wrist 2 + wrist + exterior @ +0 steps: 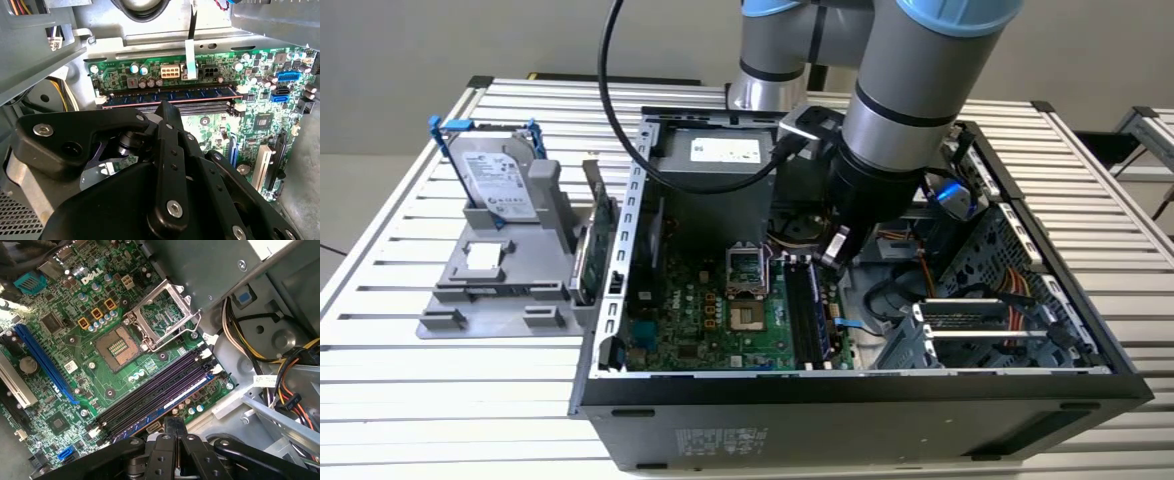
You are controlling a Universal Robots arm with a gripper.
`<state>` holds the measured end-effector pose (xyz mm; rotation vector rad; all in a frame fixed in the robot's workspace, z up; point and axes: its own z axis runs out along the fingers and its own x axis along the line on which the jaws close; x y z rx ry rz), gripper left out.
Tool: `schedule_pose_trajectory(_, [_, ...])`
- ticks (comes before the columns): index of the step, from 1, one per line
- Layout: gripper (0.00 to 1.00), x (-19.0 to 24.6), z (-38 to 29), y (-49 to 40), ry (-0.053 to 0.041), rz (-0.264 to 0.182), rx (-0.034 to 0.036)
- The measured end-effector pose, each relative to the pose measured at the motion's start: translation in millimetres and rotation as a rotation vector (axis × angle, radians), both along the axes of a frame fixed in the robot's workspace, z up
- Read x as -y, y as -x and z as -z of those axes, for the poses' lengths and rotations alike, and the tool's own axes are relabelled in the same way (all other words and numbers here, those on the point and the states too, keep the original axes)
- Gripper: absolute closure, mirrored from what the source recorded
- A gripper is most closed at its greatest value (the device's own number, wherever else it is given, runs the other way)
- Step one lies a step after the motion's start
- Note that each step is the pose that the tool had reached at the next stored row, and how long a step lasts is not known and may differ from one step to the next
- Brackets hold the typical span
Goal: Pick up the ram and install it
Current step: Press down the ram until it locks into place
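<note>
pincer closed above seated ram (touching unclear)

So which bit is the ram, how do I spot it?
Look in the open computer case at the green board. Past its square metal socket lie long thin slots. The ram is the dark blue stick standing in the slot farthest from the socket; the other slots are empty.

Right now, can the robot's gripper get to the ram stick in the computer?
Probably yes. The gripper hangs right above the ram, which sits in its slot on the motherboard, and nothing lies between them.
</note>
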<state>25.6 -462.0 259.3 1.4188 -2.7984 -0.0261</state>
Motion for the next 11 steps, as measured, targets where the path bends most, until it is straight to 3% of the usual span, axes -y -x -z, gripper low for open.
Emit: schedule_pose_trajectory(11, [1.0,0.0,0.0,0.1,0.0,-0.031,0.0])
